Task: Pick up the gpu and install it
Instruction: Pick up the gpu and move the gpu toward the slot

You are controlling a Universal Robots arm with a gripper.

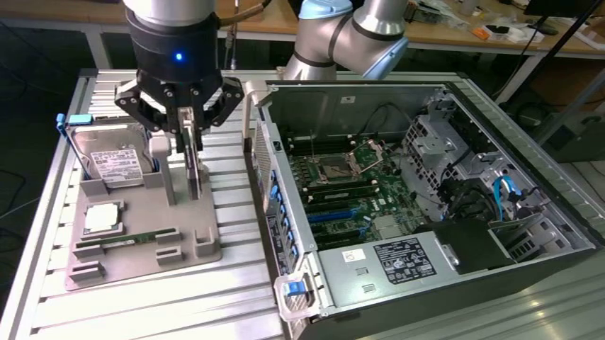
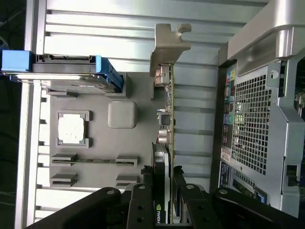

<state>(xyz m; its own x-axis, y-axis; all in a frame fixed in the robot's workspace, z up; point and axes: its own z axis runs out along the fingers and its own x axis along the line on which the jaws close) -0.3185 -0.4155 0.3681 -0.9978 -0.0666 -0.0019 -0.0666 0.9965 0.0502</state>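
The gpu (image 1: 195,166) is a thin dark card standing on edge above the grey parts tray (image 1: 194,258), at the exterior view's left. My gripper (image 1: 192,131) comes down from above and is shut on the card's upper edge. In the wrist view the gpu (image 2: 165,138) shows edge-on, with its silver end bracket (image 2: 167,45) at the far end and my gripper (image 2: 163,195) clamped on either side of it. Whether the card's lower edge still touches the tray I cannot tell.
On the tray lie a silver hard drive (image 1: 118,166) in blue rails, a processor chip (image 1: 102,218) and a green memory stick (image 1: 127,241). The open computer case (image 1: 529,177) lies on the exterior view's right, its motherboard (image 1: 345,184) exposed. The case's rear panel (image 2: 252,124) is close beside the card.
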